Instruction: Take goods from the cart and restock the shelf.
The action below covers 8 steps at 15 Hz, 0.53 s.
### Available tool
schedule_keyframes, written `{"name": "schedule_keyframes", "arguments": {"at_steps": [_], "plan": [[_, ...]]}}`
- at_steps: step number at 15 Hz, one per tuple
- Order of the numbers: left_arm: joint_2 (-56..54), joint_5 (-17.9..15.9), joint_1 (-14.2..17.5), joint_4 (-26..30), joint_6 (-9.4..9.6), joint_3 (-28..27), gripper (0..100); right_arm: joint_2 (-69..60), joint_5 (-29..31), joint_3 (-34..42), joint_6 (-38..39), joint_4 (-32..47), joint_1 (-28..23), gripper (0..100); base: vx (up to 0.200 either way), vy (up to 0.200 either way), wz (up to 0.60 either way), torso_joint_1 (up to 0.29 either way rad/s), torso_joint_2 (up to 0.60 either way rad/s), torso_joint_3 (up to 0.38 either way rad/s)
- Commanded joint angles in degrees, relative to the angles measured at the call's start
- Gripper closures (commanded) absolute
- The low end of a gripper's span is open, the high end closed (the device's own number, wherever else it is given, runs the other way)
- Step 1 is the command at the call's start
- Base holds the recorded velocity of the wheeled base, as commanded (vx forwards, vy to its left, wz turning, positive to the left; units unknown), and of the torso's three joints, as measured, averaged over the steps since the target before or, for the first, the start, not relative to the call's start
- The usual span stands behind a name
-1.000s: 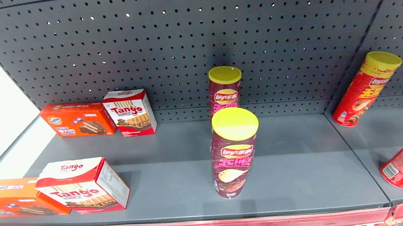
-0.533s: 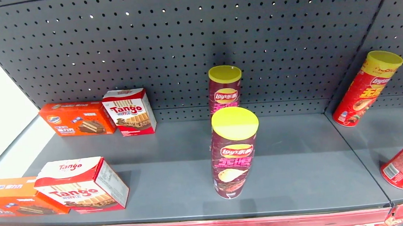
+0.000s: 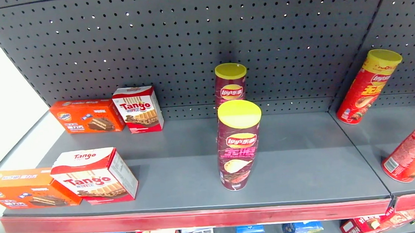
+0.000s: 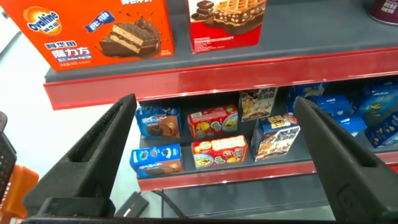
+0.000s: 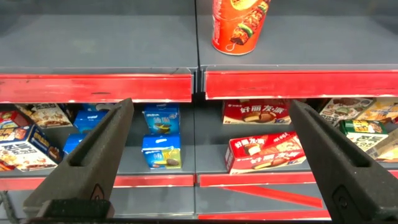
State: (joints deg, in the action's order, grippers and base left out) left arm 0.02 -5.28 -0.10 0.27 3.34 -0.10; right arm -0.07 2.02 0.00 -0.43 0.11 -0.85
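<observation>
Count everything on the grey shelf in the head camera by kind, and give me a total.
Orange boxes: 2
Red-and-white wafer boxes: 2
Maroon chip cans: 2
Red chip cans: 2
Total: 8

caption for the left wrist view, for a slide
Open left tool before the red shelf edge, an orange box on that shelf and small snack boxes on the one below.
</observation>
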Motion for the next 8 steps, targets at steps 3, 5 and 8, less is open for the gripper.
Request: {"name": "schedule_keyframes", "arguments": {"at_steps": [3,5,8], "plan": [[-0.02,0.01,0.01,0.00,0.00,0.01,0,0.07,0.00,0.00,-0.01,-0.02,-0.03,0,0.000,0.000,0.00,0.000,0.00,0.000],[-0.02,0.01,0.01,0.00,0.00,0.01,0,0.07,0.00,0.00,0.08,-0.02,-0.11,0,0.000,0.000,0.00,0.000,0.00,0.000],[-0.02,0.01,0.01,0.00,0.00,0.01,0,0.07,0.00,0.00,0.08,0.07,-0.03,0,0.000,0.000,0.00,0.000,0.00,0.000]]}}
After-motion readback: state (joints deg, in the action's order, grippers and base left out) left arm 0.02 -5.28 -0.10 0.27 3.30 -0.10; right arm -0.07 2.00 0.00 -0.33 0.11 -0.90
